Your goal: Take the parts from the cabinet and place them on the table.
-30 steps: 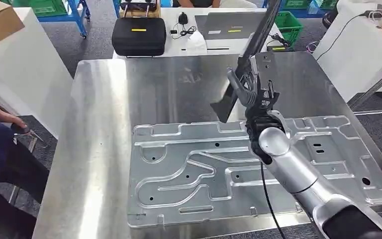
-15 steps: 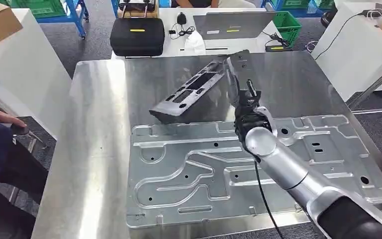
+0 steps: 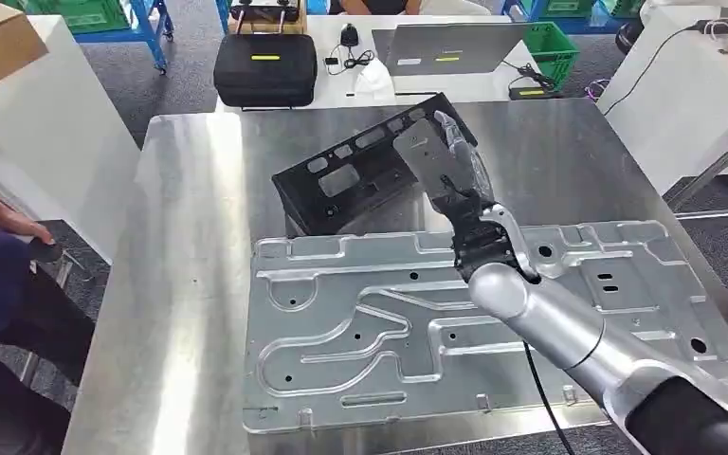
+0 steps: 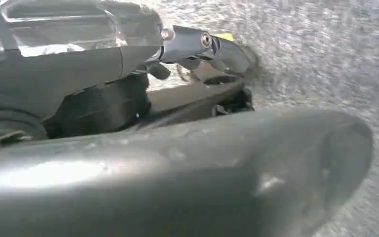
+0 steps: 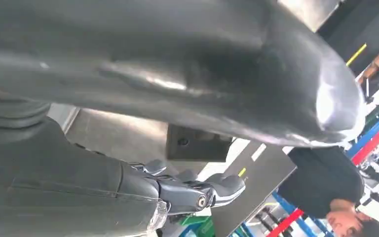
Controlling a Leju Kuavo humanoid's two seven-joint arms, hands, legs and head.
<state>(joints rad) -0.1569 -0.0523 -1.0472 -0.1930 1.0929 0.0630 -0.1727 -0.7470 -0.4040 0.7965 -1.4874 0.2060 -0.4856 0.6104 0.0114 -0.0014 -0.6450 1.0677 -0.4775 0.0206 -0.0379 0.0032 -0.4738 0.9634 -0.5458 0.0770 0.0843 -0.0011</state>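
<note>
The robot's right hand (image 3: pixel 450 161) is open beside a long black perforated plastic panel (image 3: pixel 360 175) at the far half of the shiny steel table (image 3: pixel 180 284), its fingers (image 3: pixel 464 152) at the panel's right end. The panel is lying tilted, its long axis running from the table's middle up toward the far right corner, with the left end seeming to rest on or hang just above the tabletop, close to the far edge of the large stamped silver sheet-metal plate (image 3: pixel 389 332) that is covering the near half of the table. Whether that low end is actually touching the steel is hard to tell. The panel's open, ribbed face is turning toward the camera.

The panel is looking light and fairly stiff, a thin moulded shell with cut-outs, so it is probably flexing a little when gripped at one end only. Its smooth surface could be slipping in the fingers, and a hold nearer the middle would be balancing it better; an edge or a cut-out rim is offering the surest purchase. Laying it flat on the bare strip along the far edge, beyond the plate, seems the sensible finish.

The left hand (image 4: pixel 197 47) is hanging beside the robot's body over grey carpet, fingers loosely curled, holding nothing. A black case (image 3: pixel 265 68) is sitting on the white desk beyond the table.
</note>
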